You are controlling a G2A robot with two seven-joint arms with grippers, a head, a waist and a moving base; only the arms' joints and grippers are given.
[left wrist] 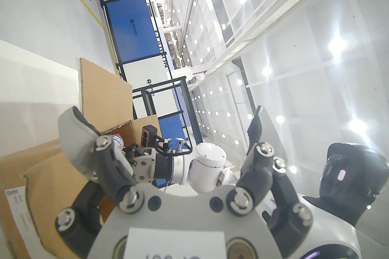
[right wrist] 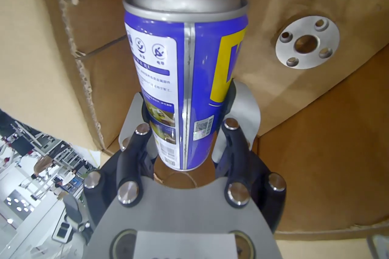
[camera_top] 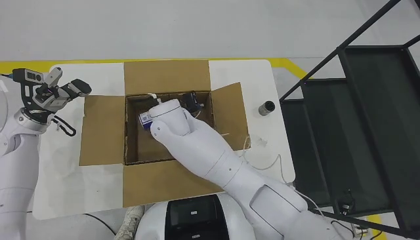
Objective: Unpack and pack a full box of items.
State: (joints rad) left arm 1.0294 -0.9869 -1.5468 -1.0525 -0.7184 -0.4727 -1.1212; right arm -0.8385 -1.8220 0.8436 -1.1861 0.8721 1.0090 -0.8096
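Our right tool (right wrist: 190, 108) pinches the can (right wrist: 182, 53) near its base, inside the box (right wrist: 304, 151), with a disc (right wrist: 307, 41) just beyond the tool. We should travel straight, touching no cardboard (a grip this low may let it tip). Our left tool (left wrist: 165, 120) hangs spread outside the box.

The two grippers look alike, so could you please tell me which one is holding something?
The right gripper, inside the cardboard box, is shut on the blue spray can; the left gripper is open and empty beside the box.
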